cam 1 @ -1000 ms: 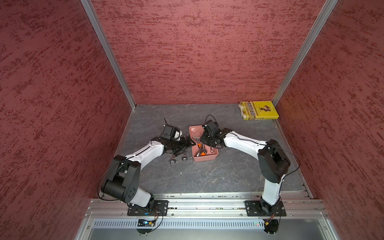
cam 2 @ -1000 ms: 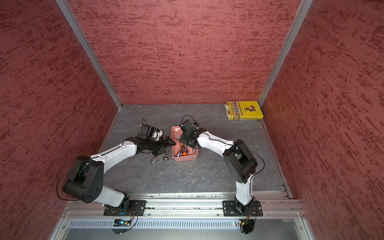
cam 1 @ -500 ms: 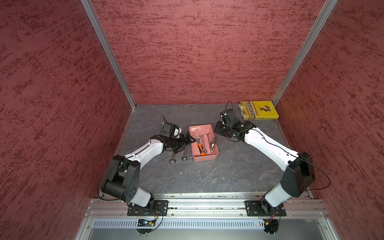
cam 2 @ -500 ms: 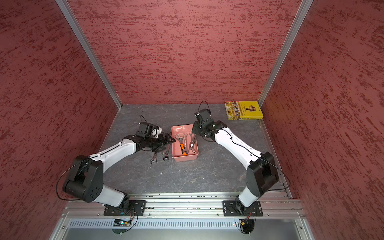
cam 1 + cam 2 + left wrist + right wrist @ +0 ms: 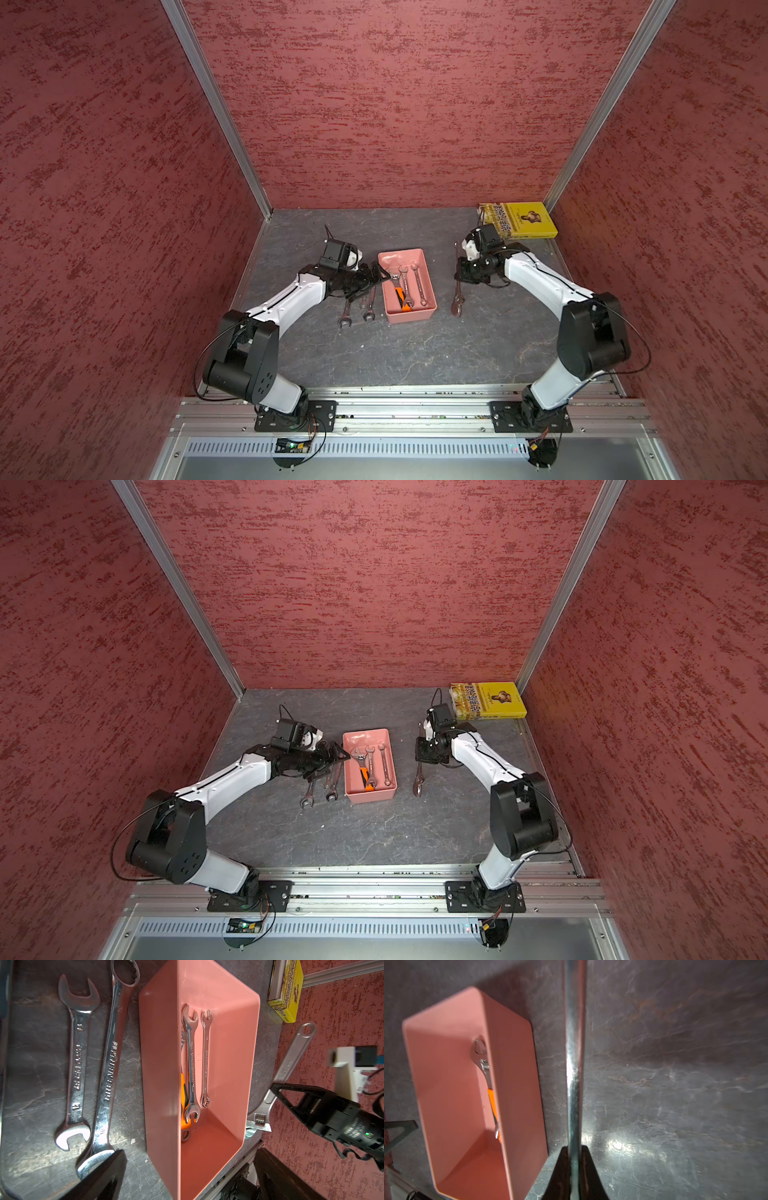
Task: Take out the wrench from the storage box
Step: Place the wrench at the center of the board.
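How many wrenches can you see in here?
6. Three lie in the storage box: orange-handled wrench, open-ended wrench, thin wrench. Two lie on the table beside it: short wrench, long wrench. The right gripper holds the adjustable wrench. None seems hidden.

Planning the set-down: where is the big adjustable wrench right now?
In both top views the big adjustable wrench is clamped in the right gripper, outside the storage box, just off the box's right wall.

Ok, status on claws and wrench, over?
Right claw shut on big wrench, outside storage box. Left claw open at box rim. Three wrenches inside. Nothing blocking.
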Controlling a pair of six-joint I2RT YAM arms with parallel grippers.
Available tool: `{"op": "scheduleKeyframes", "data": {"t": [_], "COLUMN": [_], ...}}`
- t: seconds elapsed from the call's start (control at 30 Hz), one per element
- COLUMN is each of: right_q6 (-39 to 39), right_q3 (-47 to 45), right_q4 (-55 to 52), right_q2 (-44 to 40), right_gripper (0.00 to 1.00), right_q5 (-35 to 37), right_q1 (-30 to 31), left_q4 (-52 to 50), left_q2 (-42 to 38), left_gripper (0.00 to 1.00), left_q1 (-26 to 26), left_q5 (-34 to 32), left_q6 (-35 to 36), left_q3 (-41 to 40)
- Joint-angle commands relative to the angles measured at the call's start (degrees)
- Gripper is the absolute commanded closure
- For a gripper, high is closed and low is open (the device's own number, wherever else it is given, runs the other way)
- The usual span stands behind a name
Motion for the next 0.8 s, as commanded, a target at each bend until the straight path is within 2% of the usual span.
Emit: {"op": "scheduleKeyframes", "data": {"t": [0.0, 0.3, 0.67, 0.77], "right_q6": [0.86, 4.32, 4.11, 4.34], "right_q3": [-0.27, -1.01, 0.86, 1.06], "right_q4": [9.40, 15.17, 14.94, 14.30], "right_q2": [1.22, 8.94, 15.45, 15.90], "right_gripper": [1.00, 1.00, 1.00, 0.94], "right_q5": [-4.63, -6.51, -5.83, -4.28], "right_q1": [-0.17, -0.10, -0.67, -0.69], "left_q4": [-1.56, -1.57, -1.58, -1.50], "left_q2": [-0.25, -1.05, -0.35, 0.12], "left_gripper": [0.00, 0.00, 0.00, 0.00], "left_q1": [0.20, 0.11, 0.53, 0.75], "left_q5": [-0.99, -1.32, -0.63, -0.31], "left_q6": [1.28, 1.19, 1.72, 1.81], "left_q3": [0.43, 0.20, 0.23, 0.15]}}
